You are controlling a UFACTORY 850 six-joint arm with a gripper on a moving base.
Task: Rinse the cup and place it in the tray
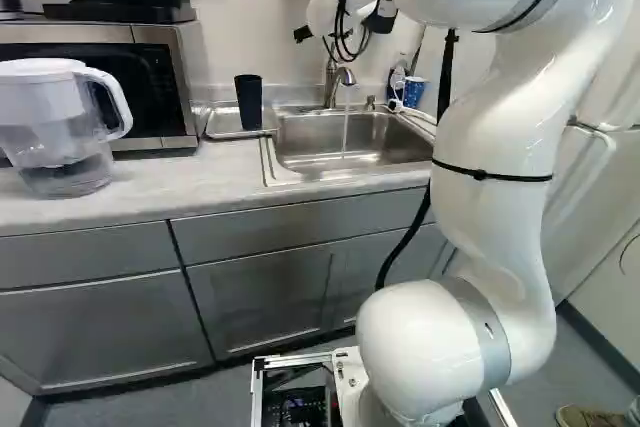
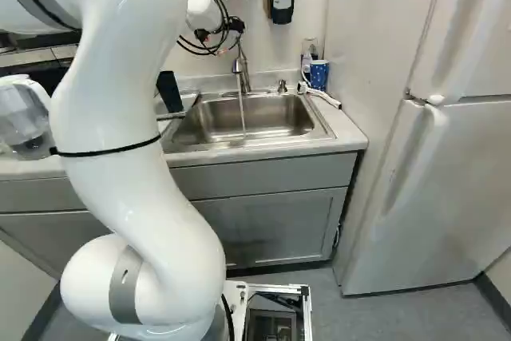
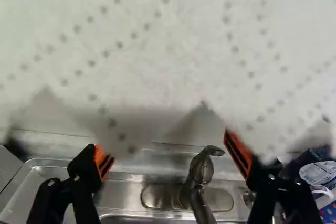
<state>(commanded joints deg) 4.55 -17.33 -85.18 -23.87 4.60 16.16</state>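
Placing is looking done, rinsing perhaps too: the cup (image 1: 249, 102) is standing in the tray (image 1: 224, 124), water (image 1: 346, 131) running, pincer (image 3: 168, 157) hanging open.

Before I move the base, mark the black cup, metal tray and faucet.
black cup (image 1: 249, 103): left base view, middle of its side
metal tray (image 1: 222, 124): left base view, bare surface to the left of the cup
faucet (image 3: 201, 170): wrist view, rounded body below its tip

Smooth metal sink (image 2: 263, 113), glossier metal faucet (image 3: 202, 174); matt-looking cup (image 1: 249, 102), see-through plastic pitcher (image 1: 55, 132), and paper towel (image 3: 173, 51), matt and dimpled from here.
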